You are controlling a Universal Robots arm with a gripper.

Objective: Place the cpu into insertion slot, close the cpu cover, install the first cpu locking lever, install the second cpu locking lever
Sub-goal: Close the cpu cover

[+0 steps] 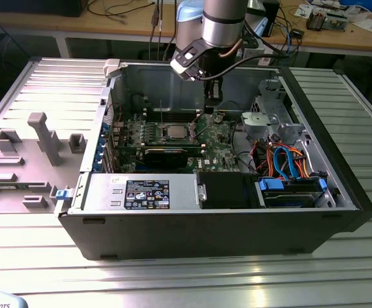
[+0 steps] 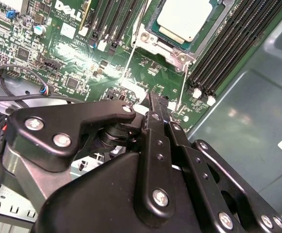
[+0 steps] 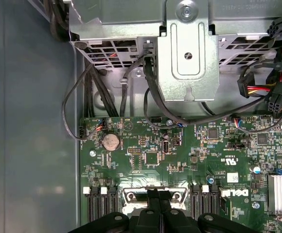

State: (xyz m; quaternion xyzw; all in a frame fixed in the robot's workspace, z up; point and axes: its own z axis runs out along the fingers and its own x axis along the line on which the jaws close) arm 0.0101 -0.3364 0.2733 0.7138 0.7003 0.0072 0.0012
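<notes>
Exterior view: grey fixture tray (image 1: 25, 160) on the exterior view's left of the open computer case (image 1: 205, 224). Inside the case are the green motherboard (image 1: 218, 151) and the gripper (image 1: 213, 110), hanging just off the cpu (image 1: 175, 131) toward the exterior view's right, then the drive cage (image 1: 269, 122) and coloured cables (image 1: 288, 160) at that end. Second wrist view gives the close look: cpu seated in the insertion slot (image 2: 179, 52), two thin levers (image 2: 128, 68) rising beside it, gripper fingers (image 2: 156, 126) pinched shut. First wrist view adds a coin battery (image 3: 111, 141) on the motherboard and black cables (image 3: 90, 97) running to the cage.

cpu (image 2: 185, 19): partly cut off by the picture's edge, second wrist view. insertion slot (image 3: 130, 196): largely hidden behind the gripper (image 3: 159, 194) and cut off at the edge, first wrist view.
</notes>
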